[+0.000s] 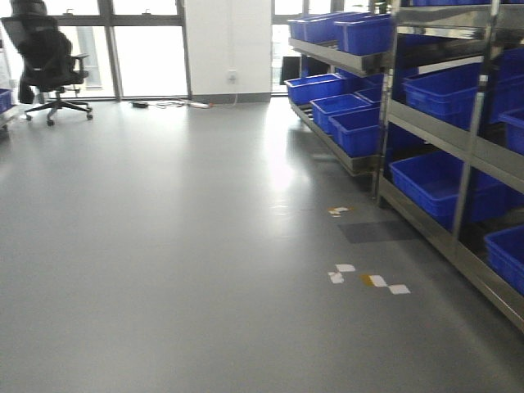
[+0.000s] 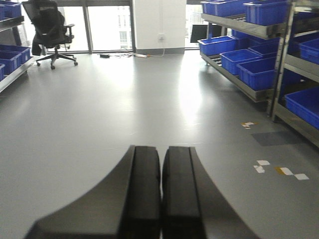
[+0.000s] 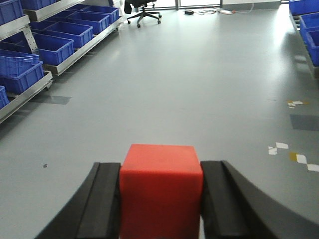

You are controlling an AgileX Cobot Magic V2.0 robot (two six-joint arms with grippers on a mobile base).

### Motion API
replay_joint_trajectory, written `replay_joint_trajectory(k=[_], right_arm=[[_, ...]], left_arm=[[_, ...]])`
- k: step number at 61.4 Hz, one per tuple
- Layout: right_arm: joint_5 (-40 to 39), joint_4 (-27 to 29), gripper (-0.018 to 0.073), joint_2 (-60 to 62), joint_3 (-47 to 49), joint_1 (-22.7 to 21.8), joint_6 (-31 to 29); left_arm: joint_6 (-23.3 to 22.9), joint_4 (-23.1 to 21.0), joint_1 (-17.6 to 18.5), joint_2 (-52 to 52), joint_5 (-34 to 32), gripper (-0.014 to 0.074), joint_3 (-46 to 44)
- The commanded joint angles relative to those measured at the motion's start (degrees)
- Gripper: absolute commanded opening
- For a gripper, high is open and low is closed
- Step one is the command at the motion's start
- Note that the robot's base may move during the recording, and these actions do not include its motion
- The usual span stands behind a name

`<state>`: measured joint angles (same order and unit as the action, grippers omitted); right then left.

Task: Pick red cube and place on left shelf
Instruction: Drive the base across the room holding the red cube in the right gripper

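Clamping red cube (image 3: 160, 199), R claw (image 3: 160, 172)

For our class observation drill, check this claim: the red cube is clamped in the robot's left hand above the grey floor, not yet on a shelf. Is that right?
No. The right wrist view shows the red cube clamped in the right hand; the left hand is shut, empty. The rest holds: above the grey floor, on no shelf.

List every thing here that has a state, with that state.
red cube: clamped in the right gripper.
right gripper: shut on the red cube.
left gripper: shut, empty.
left shelf: lined with blue crates, no cube on it.
office chair: upright, nobody seated.
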<state>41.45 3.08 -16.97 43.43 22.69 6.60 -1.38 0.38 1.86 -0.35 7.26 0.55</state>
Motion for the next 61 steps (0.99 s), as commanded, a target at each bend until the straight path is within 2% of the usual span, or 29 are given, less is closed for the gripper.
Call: replay_joint_trajectory(k=[1,61], right_arm=[[-4.99,-0.23,0.0132,-0.91,1.45,-0.02,-0.34],[-4.99,-0.23,0.0132,-0.91,1.45,-0.02,-0.34]], left_arm=[[-0.05,-0.38,0.29,-0.85,-5.0,0.0102,1.32],[-0.05,-0.38,0.29,-0.85,-5.0,0.0102,1.32]])
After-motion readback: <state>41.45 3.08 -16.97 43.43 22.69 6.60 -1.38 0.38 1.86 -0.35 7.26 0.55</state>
